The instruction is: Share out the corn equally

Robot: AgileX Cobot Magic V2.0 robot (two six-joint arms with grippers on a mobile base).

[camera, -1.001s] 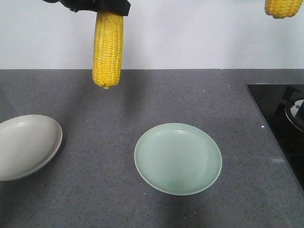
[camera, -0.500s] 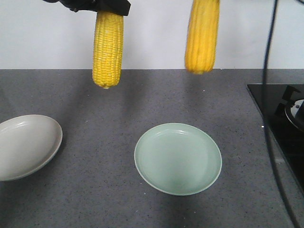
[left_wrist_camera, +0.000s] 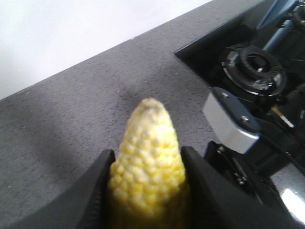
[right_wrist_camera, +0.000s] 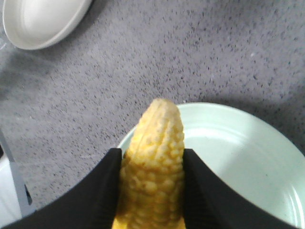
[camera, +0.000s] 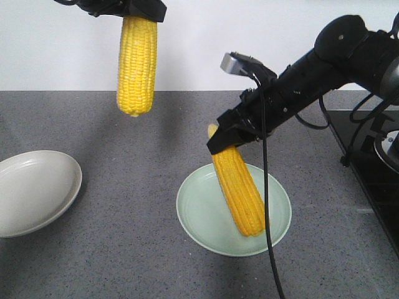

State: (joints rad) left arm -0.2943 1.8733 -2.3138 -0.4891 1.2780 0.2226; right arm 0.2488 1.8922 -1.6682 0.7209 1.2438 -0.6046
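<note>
Two cobs of corn are in view, each held in a gripper. My left gripper [camera: 140, 14] is shut on the thick end of a bright yellow cob [camera: 137, 62] that hangs upright, tip down, high above the counter's back left. Its tapered tip [left_wrist_camera: 148, 143] sticks out between the black fingers [left_wrist_camera: 97, 188]. My right gripper [camera: 227, 138] is shut on a deeper yellow cob [camera: 238, 187] that slants down over the pale green plate [camera: 199, 215]. I cannot tell whether its low end touches the plate. In the right wrist view this cob [right_wrist_camera: 155, 152] points over the plate's rim [right_wrist_camera: 248, 157].
A beige plate [camera: 34, 190] sits at the left edge of the grey counter [camera: 124, 249], also visible as the beige plate [right_wrist_camera: 43, 19]. A black stove top [camera: 368, 156] with a burner [left_wrist_camera: 255, 67] lies on the right. A black cable [camera: 268, 237] hangs from the right arm across the green plate.
The right arm swung in from the upper right and brought its cob down, slanted, onto the green plate. The left cob has barely shifted.
</note>
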